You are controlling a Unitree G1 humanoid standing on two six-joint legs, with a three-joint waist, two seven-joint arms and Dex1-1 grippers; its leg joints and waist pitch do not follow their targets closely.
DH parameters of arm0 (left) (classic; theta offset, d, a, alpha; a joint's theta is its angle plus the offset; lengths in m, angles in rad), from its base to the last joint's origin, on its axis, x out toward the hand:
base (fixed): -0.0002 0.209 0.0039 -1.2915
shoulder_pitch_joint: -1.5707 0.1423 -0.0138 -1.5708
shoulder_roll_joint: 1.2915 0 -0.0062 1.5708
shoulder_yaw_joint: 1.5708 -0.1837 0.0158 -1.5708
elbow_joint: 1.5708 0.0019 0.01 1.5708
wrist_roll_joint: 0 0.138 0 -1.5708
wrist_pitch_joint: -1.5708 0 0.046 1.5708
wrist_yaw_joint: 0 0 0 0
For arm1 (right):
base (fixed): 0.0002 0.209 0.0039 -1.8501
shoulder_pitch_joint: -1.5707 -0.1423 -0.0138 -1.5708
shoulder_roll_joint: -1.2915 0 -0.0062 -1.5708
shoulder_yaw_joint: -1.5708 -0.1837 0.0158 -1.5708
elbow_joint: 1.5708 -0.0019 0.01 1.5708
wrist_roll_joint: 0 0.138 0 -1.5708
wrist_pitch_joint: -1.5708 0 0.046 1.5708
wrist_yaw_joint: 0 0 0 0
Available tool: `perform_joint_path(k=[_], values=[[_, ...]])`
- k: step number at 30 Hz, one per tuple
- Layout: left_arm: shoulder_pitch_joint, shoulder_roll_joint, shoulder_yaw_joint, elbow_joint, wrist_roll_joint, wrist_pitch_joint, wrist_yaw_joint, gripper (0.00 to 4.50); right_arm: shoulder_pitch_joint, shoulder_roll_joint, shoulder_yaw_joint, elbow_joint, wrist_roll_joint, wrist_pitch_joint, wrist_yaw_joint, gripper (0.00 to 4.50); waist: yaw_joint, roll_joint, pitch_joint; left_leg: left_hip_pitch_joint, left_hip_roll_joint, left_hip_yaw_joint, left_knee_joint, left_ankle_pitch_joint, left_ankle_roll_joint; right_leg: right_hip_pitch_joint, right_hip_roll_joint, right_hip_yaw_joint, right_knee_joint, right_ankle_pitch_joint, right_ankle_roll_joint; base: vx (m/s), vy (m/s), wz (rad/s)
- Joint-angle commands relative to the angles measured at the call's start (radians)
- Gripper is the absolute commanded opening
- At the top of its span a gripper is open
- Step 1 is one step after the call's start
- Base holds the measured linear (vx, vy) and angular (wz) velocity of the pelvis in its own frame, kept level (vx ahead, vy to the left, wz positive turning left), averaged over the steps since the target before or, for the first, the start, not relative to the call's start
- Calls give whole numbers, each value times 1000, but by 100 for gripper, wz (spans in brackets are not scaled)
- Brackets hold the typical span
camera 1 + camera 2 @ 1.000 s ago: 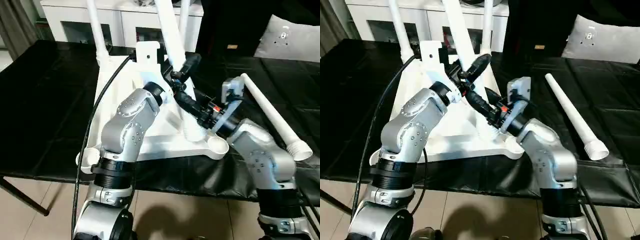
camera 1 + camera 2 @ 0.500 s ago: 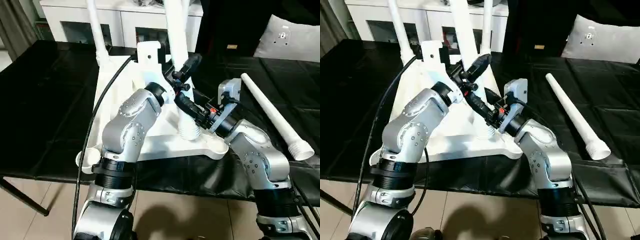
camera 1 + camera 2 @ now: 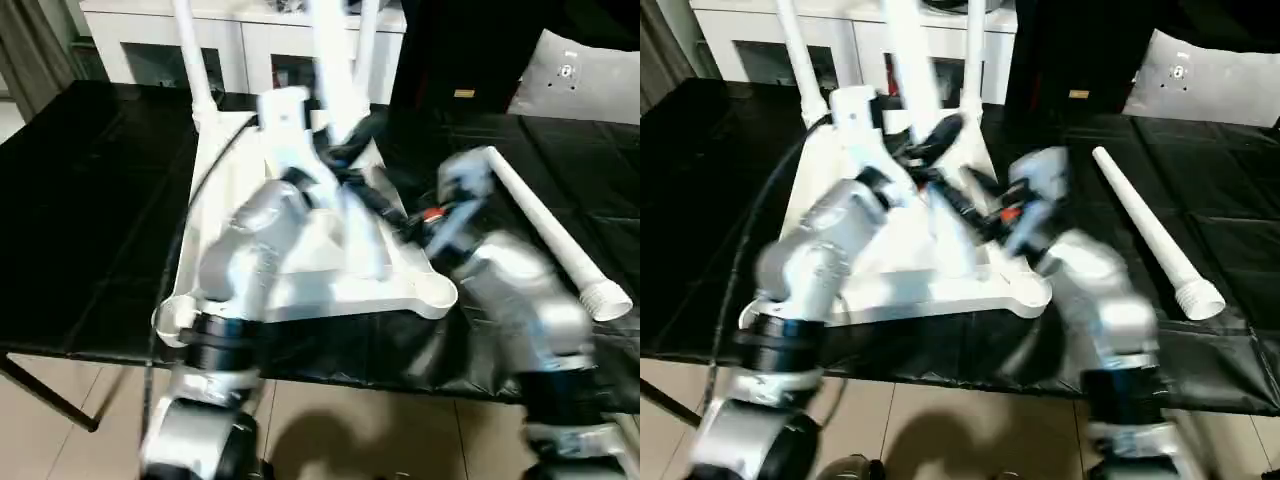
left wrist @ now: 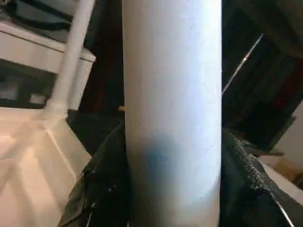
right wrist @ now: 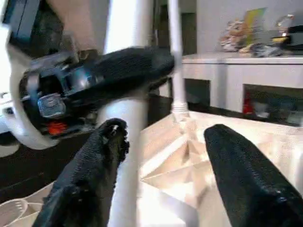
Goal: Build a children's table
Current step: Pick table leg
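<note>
Table leg between the left fingers in the wrist view; right fingers apart, empty.

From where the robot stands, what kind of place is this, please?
Probably a room in a home. A white cabinet with glass doors stands behind the black-covered work table, a grey cushion lies at the right, and the floor is tiled.

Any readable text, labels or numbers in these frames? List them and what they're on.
None readable.
Small tan tag on the dark backdrop: too small to read.
Mark on the grey cushion: blurred, illegible.
Colourful items on the white cabinet: blurred, no legible print.
</note>
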Motion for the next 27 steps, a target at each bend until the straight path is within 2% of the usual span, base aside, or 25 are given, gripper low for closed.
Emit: perform_joint_path(k=[1, 5, 6, 11, 14, 17, 20, 21, 22, 26, 27], values=[[-31, 5, 0, -3, -38, 24, -47, 185, -12, -12, -22, -21, 46, 39, 34, 332, 1, -7, -79, 33, 28, -2, -72, -207, 28, 45, -23, 8, -64, -130, -193, 0, 0, 0], [-40, 32, 14, -13, -117, 75, -142, 185, -3, -59, -11, -24, 61, 75, 95, 353, 3, -11, -78, 34, 29, 1, -70, -204, 35, 44, -26, 7, -62, -131, -220, 0, 0, 0], [-49, 51, 18, -17, -162, 111, -205, 185, -10, -81, -16, -18, 88, 114, 112, 374, 3, -12, -78, 33, 29, 1, -70, -202, 34, 44, -26, 7, -62, -136, -223, 0, 0, 0], [-65, 87, 28, -22, -230, 167, -304, 184, -25, -116, -17, -14, 134, 166, 168, 394, 1, -9, -77, 36, 28, 1, -70, -223, 29, 44, -25, 7, -63, -162, -230, 0, 0, 0], [-71, 121, 17, -40, -273, 203, -396, 184, -28, -154, -17, -40, 204, 250, 241, 397, 3, -10, -78, 35, 29, 1, -69, -205, 36, 47, -26, 8, -60, -144, -236, 0, 0, 0], [-78, 151, -2, -52, -299, 218, -479, 184, -31, -183, -8, -56, 252, 302, 310, 397, 5, -8, -79, 36, 30, 1, -69, -200, 41, 47, -26, 6, -59, -137, -245, 0, 0, 0], [-80, 159, -10, -56, -303, 220, -500, 184, -31, -191, -2, -59, 257, 310, 326, 397, 5, -9, -78, 36, 30, 1, -70, -204, 36, 47, -27, 6, -59, -142, -248, 0, 0, 0], [-80, 166, -20, -64, -306, 218, -523, 184, -28, -201, 11, -66, 259, 317, 343, 397, 4, -13, -77, 35, 31, 2, -70, -205, 33, 47, -27, 7, -60, -147, -248, 0, 0, 0], [-83, 171, -30, -76, -309, 216, -543, 184, -23, -207, 33, -76, 260, 319, 366, 397, 6, -11, -77, 36, 32, 2, -70, -204, 31, 47, -28, 7, -59, -153, -245, 0, 0, 0], [-84, 172, -36, -75, -301, 209, -550, 184, -28, -203, 61, -72, 244, 320, 365, 397, 6, -10, -77, 37, 32, 2, -70, -206, 25, 45, -28, 8, -59, -157, -244, 0, 0, 0], [-83, 172, -39, -75, -298, 206, -553, 184, -29, -202, 65, -71, 241, 323, 362, 368, 6, -11, -77, 36, 31, 2, -70, -209, 23, 45, -28, 8, -59, -159, -244, 0, 0, 0]])
